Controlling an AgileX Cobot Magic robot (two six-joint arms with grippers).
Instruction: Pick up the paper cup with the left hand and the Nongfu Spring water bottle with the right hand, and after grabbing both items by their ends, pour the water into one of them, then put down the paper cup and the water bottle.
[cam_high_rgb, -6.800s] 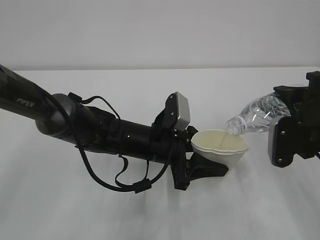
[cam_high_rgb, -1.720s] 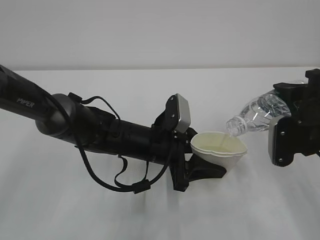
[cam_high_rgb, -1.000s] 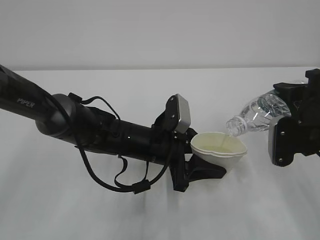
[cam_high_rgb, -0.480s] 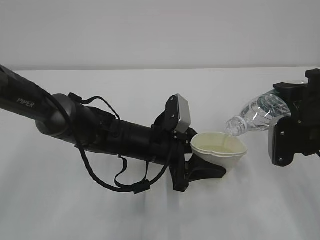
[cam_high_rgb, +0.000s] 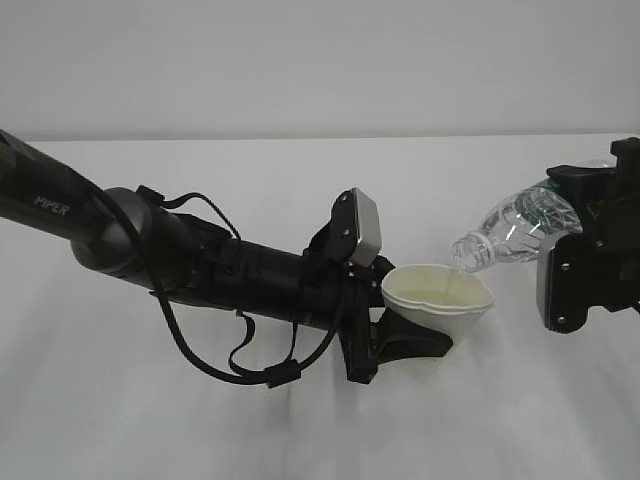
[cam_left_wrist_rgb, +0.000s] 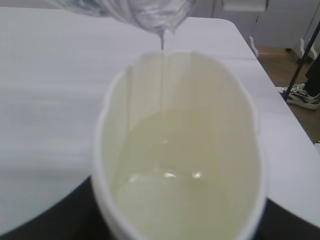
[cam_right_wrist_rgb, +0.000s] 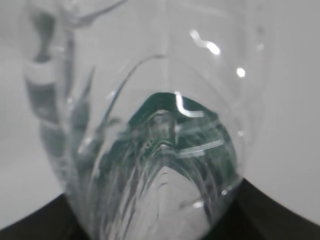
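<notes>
Above the bench (cam_high_rgb: 300, 440), the paper cup (cam_high_rgb: 440, 298) is clamped in the left gripper (cam_high_rgb: 395, 335). The tilted Nongfu Spring water bottle (cam_high_rgb: 515, 230) is clamped in the right gripper (cam_high_rgb: 575, 255), its neck over the cup's rim.

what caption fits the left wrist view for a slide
Thin stream of water falling from the tilted bottle into the part-filled paper cup.

Water bottle (cam_high_rgb: 512, 231) tilts right of and above paper cup (cam_high_rgb: 440, 297).

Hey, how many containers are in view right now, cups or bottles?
2. A paper cup sits in the left gripper near the middle, holding some water. A clear bottle, tipped mouth-down over the cup's rim, is in the right gripper. No others are visible.
</notes>
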